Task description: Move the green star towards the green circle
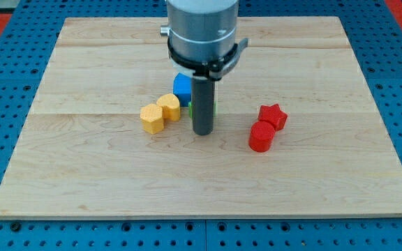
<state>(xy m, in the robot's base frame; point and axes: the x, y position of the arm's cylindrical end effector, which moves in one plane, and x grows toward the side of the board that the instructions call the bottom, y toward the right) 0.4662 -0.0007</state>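
My tip (202, 132) is resting on the wooden surface (103, 174), carrying no jaws, just right of two yellow blocks (159, 113). A green block (192, 110), shape unclear, is peeking from behind the rod, below the blue block (182, 88).

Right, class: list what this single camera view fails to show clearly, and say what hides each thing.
- Green blocks: only slivers show beside the rod; star and circle cannot be told apart.
- Blue block: its right side is hidden behind the rod, shape uncertain.
- My tip: whether it touches the green is hidden by the rod itself.
- Arm above the grey housing: cut off by the view's top.
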